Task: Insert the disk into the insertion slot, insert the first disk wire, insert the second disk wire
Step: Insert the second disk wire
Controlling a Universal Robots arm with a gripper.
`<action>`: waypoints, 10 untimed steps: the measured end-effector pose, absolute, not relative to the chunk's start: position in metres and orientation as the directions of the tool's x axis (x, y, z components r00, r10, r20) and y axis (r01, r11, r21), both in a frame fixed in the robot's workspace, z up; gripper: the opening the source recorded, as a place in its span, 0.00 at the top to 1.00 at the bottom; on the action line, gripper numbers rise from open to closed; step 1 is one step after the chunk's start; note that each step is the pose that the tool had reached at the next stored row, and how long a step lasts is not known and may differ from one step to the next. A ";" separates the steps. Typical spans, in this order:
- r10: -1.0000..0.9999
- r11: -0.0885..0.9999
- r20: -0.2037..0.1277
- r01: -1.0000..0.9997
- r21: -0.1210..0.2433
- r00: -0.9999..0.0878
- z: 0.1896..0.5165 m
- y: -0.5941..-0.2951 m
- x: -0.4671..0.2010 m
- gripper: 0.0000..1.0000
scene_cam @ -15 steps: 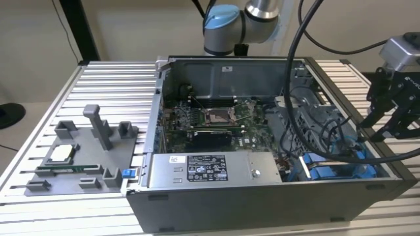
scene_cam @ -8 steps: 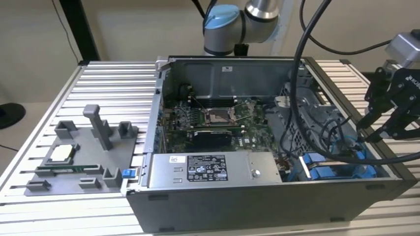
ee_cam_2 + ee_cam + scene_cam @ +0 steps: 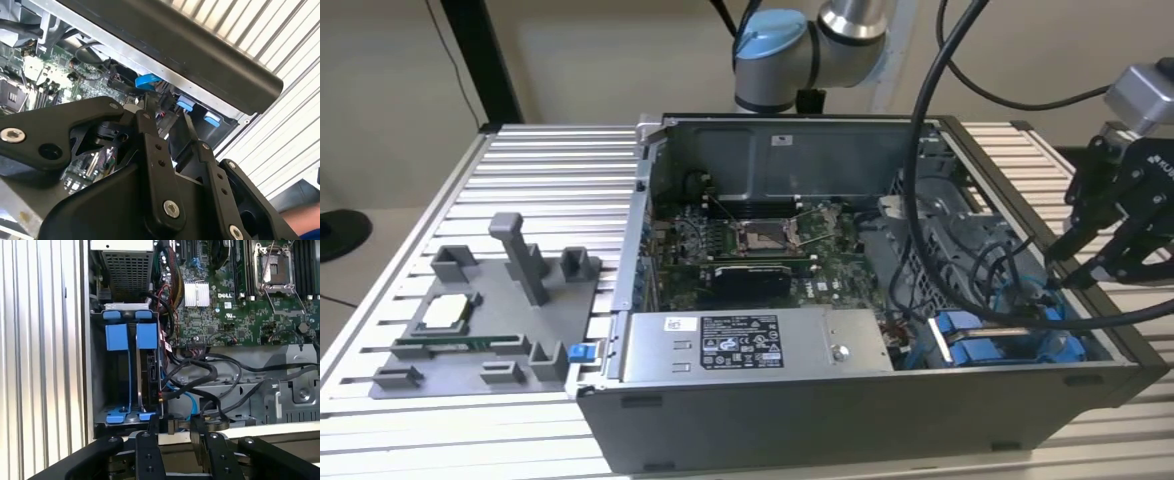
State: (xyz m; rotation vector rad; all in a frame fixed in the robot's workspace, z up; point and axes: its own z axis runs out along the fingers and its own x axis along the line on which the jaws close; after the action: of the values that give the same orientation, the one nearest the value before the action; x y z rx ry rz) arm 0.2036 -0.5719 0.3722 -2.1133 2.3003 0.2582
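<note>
In the first wrist view the insertion slot is a grey bay with bright blue tabs and rails, in the case corner by the side wall. The disk stands on edge in the bay's inner half, its dark connector edge facing up. Loose black wires and a blue wire lie just beside the bay. My gripper hovers over the case rim next to the bay, fingers apart with nothing gripped. In the exterior view the gripper hangs above the blue bay at the case's right end. The second wrist view shows the gripper open.
The open computer case lies on a ribbed aluminium table. Inside are the motherboard, a grey power supply box with a sticker, and a perforated cage. A grey fixture with small parts sits at the exterior view's left.
</note>
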 end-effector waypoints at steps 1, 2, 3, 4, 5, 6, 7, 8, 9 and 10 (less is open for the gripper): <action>-0.988 0.086 -0.116 -0.989 0.116 -0.100 0.372 -0.572 0.204 0.00; -0.987 0.096 -0.117 -0.989 0.116 -0.110 0.372 -0.572 0.204 0.00; -0.986 0.106 -0.117 -0.988 0.116 -0.119 0.372 -0.572 0.204 0.00; -0.985 0.116 -0.117 -0.986 0.116 -0.129 0.372 -0.573 0.204 0.00; -0.984 0.121 -0.116 -0.986 0.116 -0.135 0.372 -0.573 0.204 0.00; -0.984 0.124 -0.116 -0.985 0.117 -0.137 0.372 -0.574 0.204 0.00; -0.983 0.126 -0.116 -0.985 0.117 -0.139 0.372 -0.575 0.204 0.00; -0.983 0.128 -0.116 -0.985 0.117 -0.141 0.372 -0.576 0.204 0.00; -0.983 0.130 -0.116 -0.985 0.118 -0.144 0.372 -0.577 0.204 0.00; -0.982 0.133 -0.116 -0.984 0.118 -0.146 0.371 -0.578 0.204 0.00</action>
State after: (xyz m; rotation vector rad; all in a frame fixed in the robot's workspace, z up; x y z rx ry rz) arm 0.2043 -0.5784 0.3715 -2.0456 2.3563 0.2594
